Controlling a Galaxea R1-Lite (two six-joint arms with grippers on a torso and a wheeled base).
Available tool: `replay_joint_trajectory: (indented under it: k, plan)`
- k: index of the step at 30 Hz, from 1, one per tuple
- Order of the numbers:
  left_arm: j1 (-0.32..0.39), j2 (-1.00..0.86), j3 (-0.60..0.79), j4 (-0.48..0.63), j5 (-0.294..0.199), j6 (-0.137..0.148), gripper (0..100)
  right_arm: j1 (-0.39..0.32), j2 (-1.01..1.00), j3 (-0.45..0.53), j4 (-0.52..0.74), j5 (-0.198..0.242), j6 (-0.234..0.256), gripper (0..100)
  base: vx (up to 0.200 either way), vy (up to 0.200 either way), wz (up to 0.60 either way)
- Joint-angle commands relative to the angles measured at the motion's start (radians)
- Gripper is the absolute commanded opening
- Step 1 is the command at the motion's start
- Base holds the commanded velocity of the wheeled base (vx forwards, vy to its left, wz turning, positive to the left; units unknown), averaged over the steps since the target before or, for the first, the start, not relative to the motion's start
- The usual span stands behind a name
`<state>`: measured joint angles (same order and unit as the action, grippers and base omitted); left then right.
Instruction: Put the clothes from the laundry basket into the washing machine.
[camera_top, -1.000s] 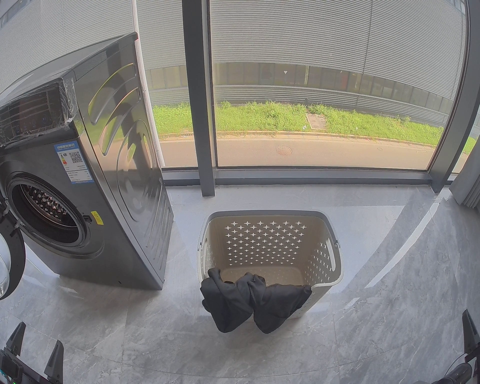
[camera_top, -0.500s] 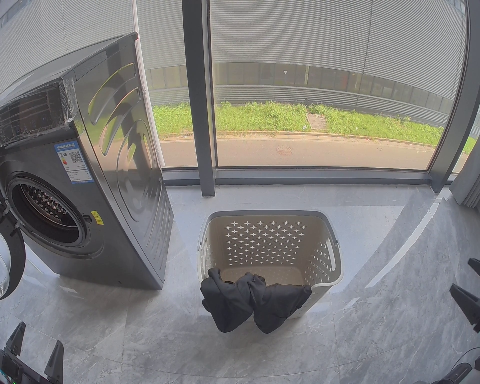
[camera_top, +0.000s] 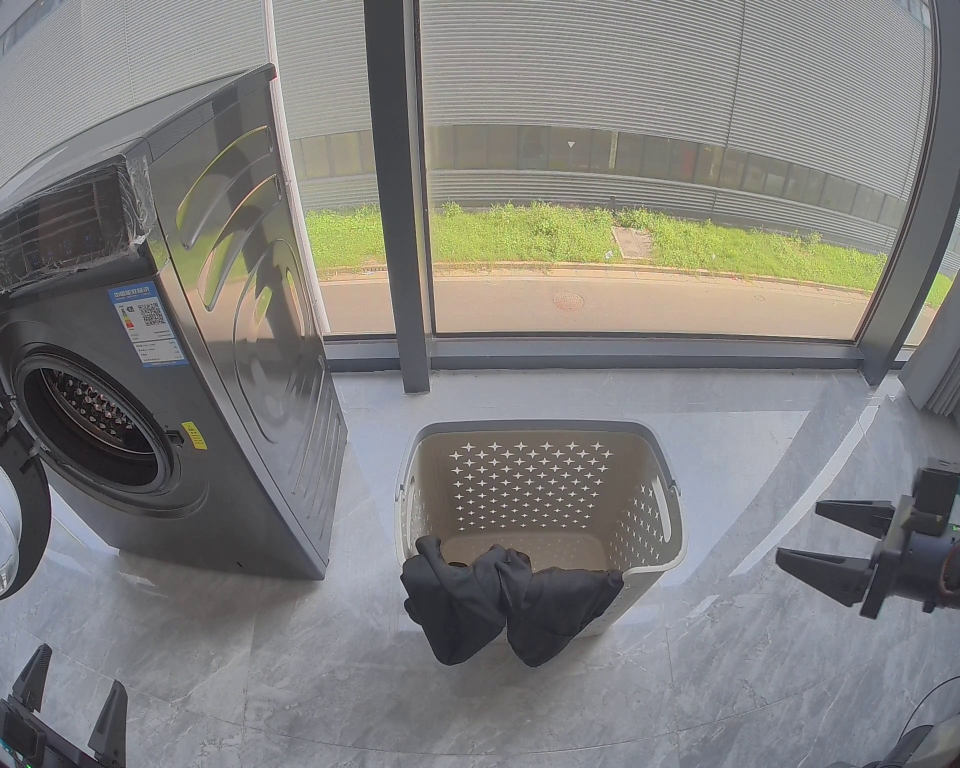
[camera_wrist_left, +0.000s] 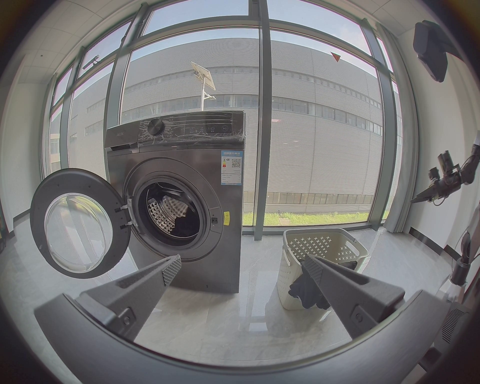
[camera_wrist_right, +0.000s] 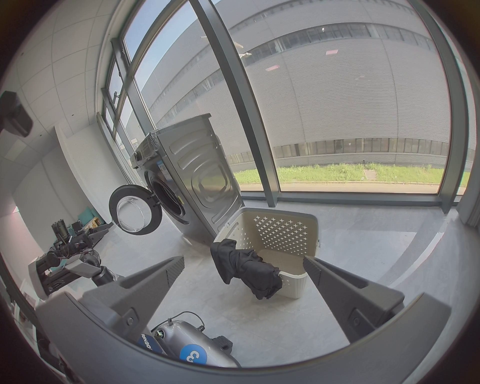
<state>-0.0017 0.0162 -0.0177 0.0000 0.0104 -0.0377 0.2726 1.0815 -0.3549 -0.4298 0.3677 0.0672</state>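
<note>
Head view: the grey metal front-loading washing machine (camera_top: 200, 330) stands at your left, its round glass door (camera_top: 20, 520) swung open. Beside it on the marble floor sits the cream perforated plastic laundry basket (camera_top: 540, 432), with a black garment (camera_top: 505, 600) draped over its near rim and hanging partly outside. Your right gripper (camera_top: 800, 533) hovers right of the basket, jaws wide and empty. Your left gripper (camera_top: 78, 672) sits low at near left. Left wrist view: jaws spread, holding nothing. Right wrist view: jaws wide apart, well short of the garment.
</note>
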Motion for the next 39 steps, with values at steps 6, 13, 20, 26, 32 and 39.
replay_joint_trajectory:
  k: [6,13,20,26,32,39]
  plan:
    - [0.0,-0.016,0.016,0.0,0.0,-0.002,100,0.031,0.414,-0.016,-0.236,0.002,0.059,100,0.0,0.0,0.0]
    - [0.002,-0.016,0.016,0.0,0.0,-0.002,100,0.126,0.572,-0.045,-0.342,-0.047,0.126,100,0.0,0.0,0.0]
    - [0.0,-0.016,0.016,0.0,0.0,-0.002,100,0.175,0.721,-0.084,-0.454,-0.111,0.125,100,0.0,0.0,0.0]
    - [0.0,-0.016,0.016,0.0,0.0,-0.002,100,0.174,0.831,-0.133,-0.506,-0.167,0.126,100,0.0,0.0,0.0]
    - [0.0,-0.016,0.016,0.0,0.0,-0.002,100,0.165,0.94,-0.173,-0.555,-0.173,0.121,100,0.0,0.0,0.0]
    - [0.0,-0.016,0.016,0.0,0.0,-0.001,100,0.177,1.095,-0.242,-0.65,-0.262,0.109,100,0.0,0.0,0.0]
